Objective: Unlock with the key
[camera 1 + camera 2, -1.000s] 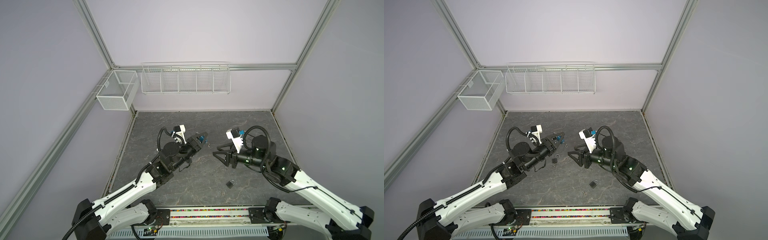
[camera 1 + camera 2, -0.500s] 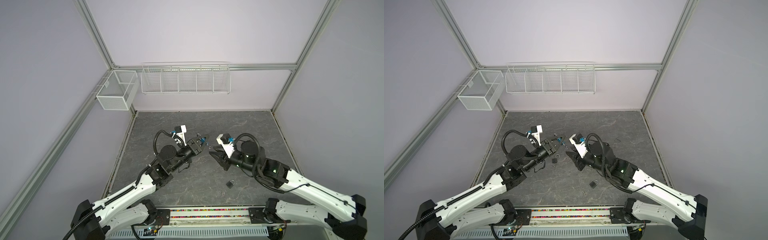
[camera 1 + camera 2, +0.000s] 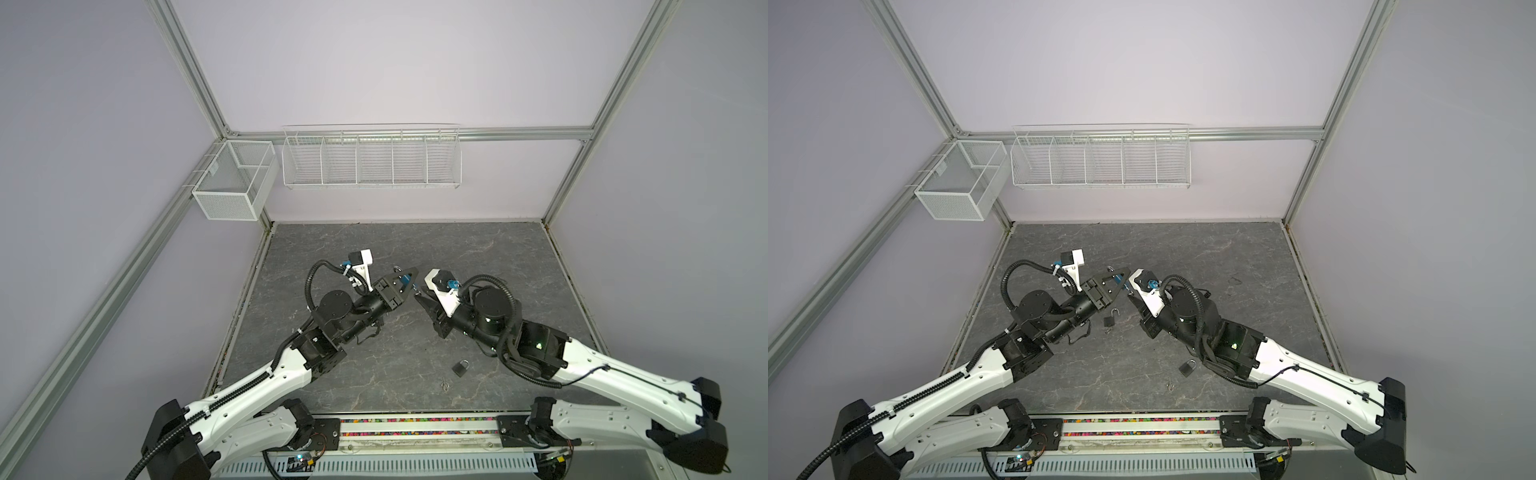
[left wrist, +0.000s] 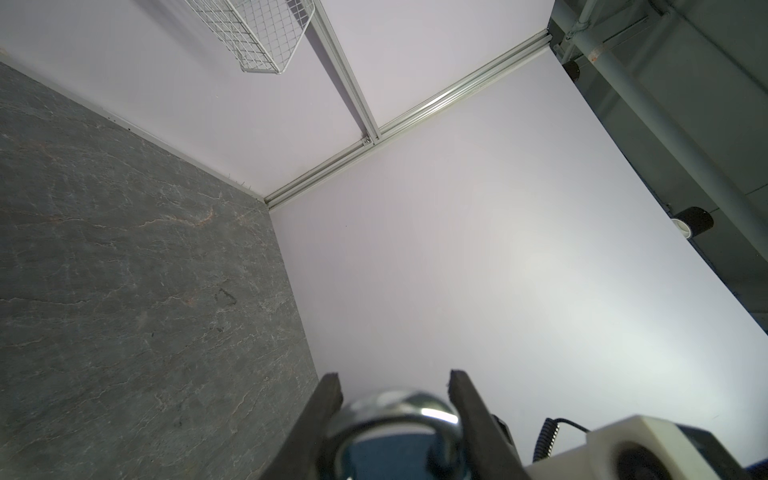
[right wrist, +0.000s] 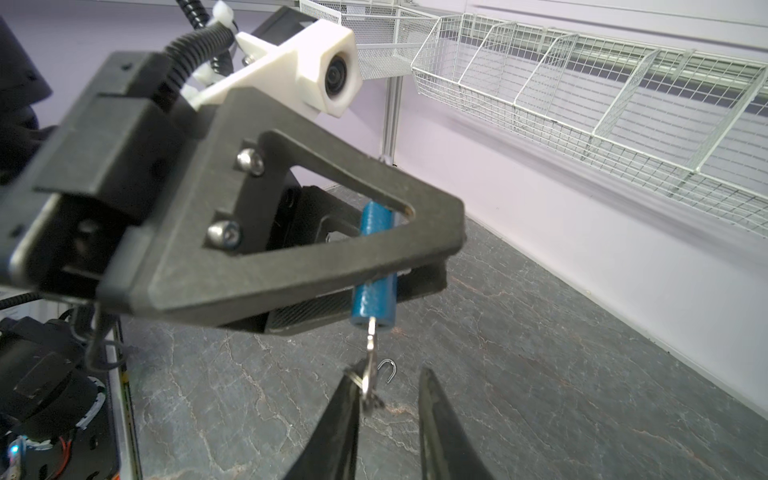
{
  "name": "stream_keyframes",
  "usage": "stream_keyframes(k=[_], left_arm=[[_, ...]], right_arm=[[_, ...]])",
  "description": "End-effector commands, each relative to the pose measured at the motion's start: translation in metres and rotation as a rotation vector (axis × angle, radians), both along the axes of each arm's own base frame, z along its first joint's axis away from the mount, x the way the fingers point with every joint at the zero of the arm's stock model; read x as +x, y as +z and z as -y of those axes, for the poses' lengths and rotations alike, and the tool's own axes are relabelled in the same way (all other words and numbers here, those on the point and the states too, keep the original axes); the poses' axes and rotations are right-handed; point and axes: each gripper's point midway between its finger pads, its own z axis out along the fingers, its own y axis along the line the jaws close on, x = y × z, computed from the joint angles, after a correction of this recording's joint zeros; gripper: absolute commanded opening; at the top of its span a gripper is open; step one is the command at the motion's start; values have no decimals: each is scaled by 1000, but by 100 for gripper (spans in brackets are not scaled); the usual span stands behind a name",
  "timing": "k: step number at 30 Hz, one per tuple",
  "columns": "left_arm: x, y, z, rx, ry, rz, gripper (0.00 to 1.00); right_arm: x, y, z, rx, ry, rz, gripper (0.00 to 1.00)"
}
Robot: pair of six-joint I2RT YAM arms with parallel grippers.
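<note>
In left gripper (image 4: 395, 380), blue padlock (image 5: 376, 266).

open tabletop (image 3: 478, 257) at back; black padlock (image 3: 460, 368) near front

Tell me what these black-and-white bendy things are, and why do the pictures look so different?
They are two robot arms with pinching grippers. Two pictures look down from above. The other two come from small cameras on the arms' wrists, so they look close-up. The left gripper pinches a blue lock in the air. A key sticks out of it, and the right gripper has a finger on each side of the key's ring, not shut on it yet. Two black locks lie on the grey table.
</note>
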Motion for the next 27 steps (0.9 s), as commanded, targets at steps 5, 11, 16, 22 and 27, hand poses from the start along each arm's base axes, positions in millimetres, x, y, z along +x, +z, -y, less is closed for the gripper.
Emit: stream_keyframes(k=[5, 11, 16, 22, 27], left_arm=[[-1, 11, -2, -29, 13, 37, 0], [1, 10, -4, -35, 26, 24, 0], [7, -1, -11, -9, 73, -28, 0], [6, 3, -11, -20, 74, -19, 0], [5, 5, -9, -26, 59, -12, 0]], right_arm=[[4, 12, -8, 1, -1, 55, 20], [-1, 18, -9, -9, 9, 84, 24], [-3, 17, -4, -45, 0, 105, 28], [-1, 20, 3, -51, -26, 119, 19], [2, 16, -1, -72, -33, 117, 18]])
